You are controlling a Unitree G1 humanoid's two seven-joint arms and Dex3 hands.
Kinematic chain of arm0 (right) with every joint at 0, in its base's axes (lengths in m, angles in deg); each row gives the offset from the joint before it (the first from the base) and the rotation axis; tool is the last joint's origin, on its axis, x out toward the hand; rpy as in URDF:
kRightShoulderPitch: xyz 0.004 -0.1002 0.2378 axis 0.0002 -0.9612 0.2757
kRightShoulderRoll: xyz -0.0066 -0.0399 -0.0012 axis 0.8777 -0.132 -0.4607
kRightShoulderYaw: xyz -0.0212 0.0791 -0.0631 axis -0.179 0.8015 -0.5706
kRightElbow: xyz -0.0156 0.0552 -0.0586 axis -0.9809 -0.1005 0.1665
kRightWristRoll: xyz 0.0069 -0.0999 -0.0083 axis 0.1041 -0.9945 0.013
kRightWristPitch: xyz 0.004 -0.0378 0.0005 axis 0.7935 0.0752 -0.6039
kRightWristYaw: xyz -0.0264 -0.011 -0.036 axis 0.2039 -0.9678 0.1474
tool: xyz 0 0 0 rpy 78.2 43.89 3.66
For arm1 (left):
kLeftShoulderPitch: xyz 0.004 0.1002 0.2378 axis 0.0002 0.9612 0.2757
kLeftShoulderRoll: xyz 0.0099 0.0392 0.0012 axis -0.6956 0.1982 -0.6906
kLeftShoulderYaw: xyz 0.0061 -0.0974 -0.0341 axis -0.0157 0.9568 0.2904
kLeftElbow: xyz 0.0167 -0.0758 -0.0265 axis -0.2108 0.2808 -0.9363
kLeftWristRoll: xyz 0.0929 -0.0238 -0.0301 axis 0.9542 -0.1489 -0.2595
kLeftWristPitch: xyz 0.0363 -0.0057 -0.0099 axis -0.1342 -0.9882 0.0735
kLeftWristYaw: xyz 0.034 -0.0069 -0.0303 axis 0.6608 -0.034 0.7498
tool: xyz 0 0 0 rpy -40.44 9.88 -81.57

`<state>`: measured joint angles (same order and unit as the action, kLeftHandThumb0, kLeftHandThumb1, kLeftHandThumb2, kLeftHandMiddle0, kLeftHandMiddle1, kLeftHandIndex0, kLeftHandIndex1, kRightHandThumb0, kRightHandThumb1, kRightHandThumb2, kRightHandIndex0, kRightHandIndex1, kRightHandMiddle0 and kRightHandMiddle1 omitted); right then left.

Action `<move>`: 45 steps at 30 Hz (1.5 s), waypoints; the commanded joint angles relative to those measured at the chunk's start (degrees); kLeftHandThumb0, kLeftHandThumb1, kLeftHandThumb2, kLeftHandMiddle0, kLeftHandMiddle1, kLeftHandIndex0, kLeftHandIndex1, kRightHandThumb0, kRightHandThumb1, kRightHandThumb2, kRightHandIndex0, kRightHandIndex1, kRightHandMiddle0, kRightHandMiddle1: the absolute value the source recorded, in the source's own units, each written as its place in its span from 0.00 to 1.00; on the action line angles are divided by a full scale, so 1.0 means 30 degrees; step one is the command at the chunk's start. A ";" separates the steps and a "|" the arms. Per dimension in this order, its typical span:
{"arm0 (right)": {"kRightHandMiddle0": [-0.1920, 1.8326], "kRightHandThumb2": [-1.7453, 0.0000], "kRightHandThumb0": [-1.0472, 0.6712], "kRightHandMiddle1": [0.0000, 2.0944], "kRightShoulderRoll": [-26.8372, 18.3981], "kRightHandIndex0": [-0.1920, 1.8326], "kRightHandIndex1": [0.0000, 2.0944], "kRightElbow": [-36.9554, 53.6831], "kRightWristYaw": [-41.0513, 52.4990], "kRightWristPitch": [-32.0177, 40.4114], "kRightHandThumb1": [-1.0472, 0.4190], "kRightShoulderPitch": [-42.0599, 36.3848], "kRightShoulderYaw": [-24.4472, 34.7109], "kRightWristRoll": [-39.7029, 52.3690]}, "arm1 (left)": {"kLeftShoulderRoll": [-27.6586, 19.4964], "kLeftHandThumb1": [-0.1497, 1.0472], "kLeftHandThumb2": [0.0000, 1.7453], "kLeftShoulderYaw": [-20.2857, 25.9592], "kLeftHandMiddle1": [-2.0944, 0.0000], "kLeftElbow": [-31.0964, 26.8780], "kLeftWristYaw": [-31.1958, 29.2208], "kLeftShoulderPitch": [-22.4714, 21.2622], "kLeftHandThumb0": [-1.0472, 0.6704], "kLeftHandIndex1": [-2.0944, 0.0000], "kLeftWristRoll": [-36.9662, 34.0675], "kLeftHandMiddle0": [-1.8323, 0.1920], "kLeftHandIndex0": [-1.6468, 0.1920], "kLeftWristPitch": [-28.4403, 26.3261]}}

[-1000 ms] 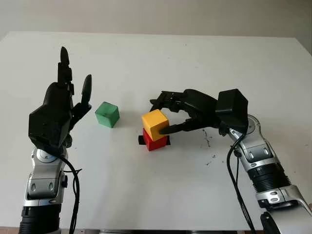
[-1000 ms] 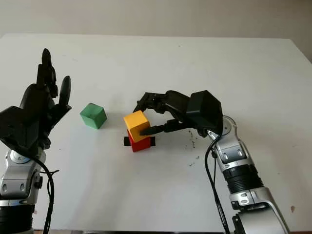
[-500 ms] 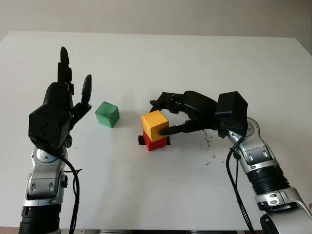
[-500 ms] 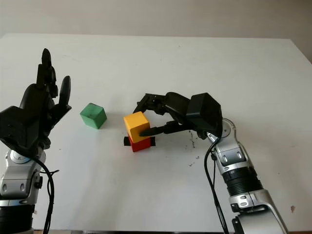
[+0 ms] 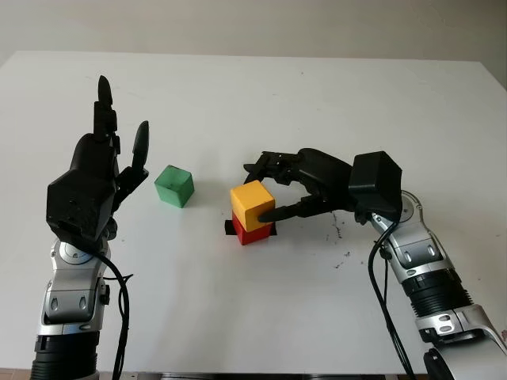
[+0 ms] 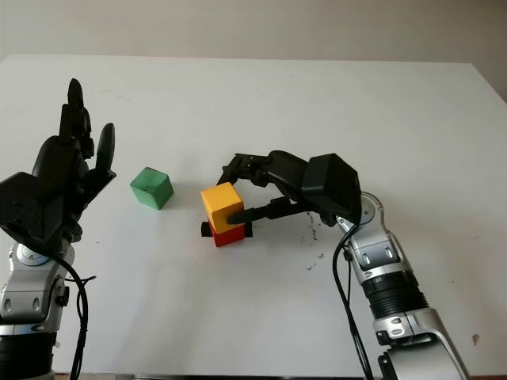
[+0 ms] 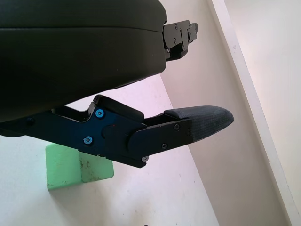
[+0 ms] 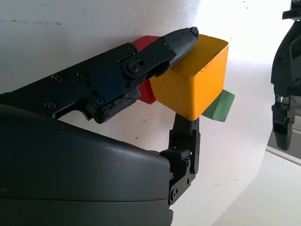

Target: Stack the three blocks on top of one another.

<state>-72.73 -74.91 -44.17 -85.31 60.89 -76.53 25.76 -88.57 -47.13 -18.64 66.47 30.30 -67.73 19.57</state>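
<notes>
"Where are they at?"

"Middle of the white counter (image 5: 333, 95). The right robot hand (image 5: 273, 190) is clamped on the yellow block (image 5: 252, 203), one finger on its near face, the others round the far side. It sits on the red block (image 5: 252, 231), a bit skewed."

"And the left robot hand (image 5: 99, 170)?"

"Open, held up over the left side of the counter, holding nothing. The green block (image 5: 173, 186) sits alone just beside it, toward the middle."

"So step two, I'd say."

"Looks that way. Next it needs to let go cleanly without nudging the yellow one, then fetch the green and top the pile."
</notes>
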 commanded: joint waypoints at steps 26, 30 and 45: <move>0.33 0.97 0.26 0.59 0.0323 0.20 0.02 -0.1005 -0.1210 -0.1763 0.07 -0.0443 0.0053 -0.0096 | -0.0107 1.00 0.37 -0.0023 1.00 -0.0610 -0.0128 0.0338 0.23 1.00 -0.0123 1.00 1.00 -0.0193; 0.33 0.97 0.26 0.59 0.0368 0.20 0.02 -0.1063 -0.1313 -0.1795 0.07 -0.0465 0.0046 -0.0145 | -0.0116 1.00 0.37 -0.0020 1.00 -0.0628 -0.0159 0.0374 0.23 1.00 -0.0140 1.00 1.00 -0.0170; 0.33 0.97 0.28 0.59 0.0378 0.20 0.03 -0.0919 -0.1439 -0.1696 0.08 -0.0489 0.0038 -0.0183 | -0.0110 1.00 0.37 -0.0012 1.00 -0.0623 -0.0174 0.0367 0.22 1.00 -0.0205 1.00 1.00 -0.0265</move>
<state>-71.68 -77.92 -48.22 -90.21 60.10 -76.57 25.29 -88.58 -47.11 -19.43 66.05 31.06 -68.19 18.73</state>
